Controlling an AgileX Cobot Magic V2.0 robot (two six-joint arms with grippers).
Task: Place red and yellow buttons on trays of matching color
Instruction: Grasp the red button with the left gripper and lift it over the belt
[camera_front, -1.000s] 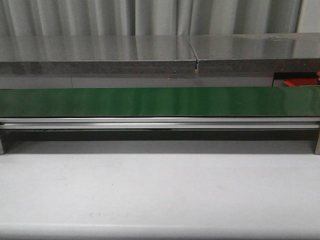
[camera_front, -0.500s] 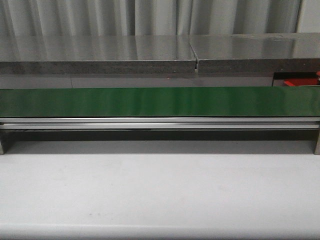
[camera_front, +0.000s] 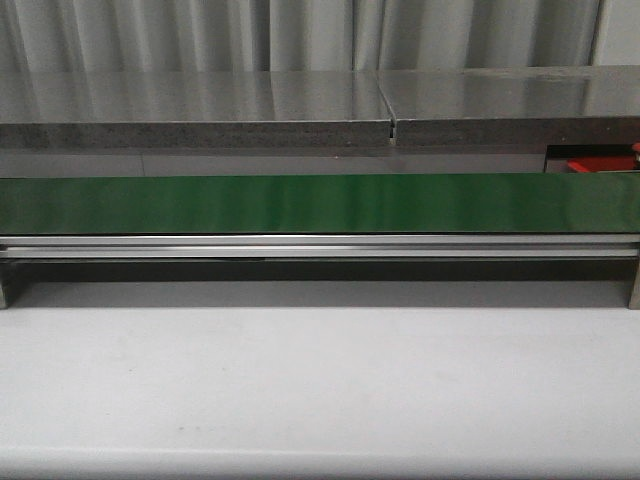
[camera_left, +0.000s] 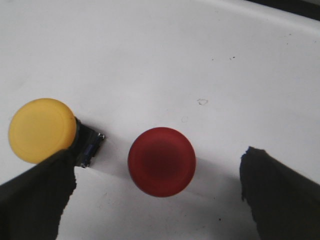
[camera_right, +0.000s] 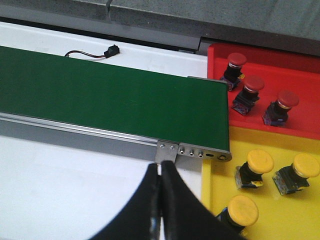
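In the left wrist view a red button (camera_left: 161, 161) stands on the white table between the spread black fingers of my left gripper (camera_left: 157, 192), which is open. A yellow button (camera_left: 42, 129) stands upright beside one finger (camera_left: 35, 195). In the right wrist view my right gripper (camera_right: 160, 172) is shut with nothing in it, over the white table near the conveyor's end. The red tray (camera_right: 300, 70) holds three red buttons (camera_right: 249, 90). The yellow tray (camera_right: 290, 220) holds three yellow buttons (camera_right: 255, 167). Neither gripper shows in the front view.
A green conveyor belt (camera_front: 320, 204) runs across the table, with a grey metal rail (camera_front: 320, 246) in front. Its end plate (camera_right: 195, 151) sits next to the yellow tray. A small black sensor with a cable (camera_right: 111, 50) lies behind the belt. A grey shelf (camera_front: 200, 110) stands behind.
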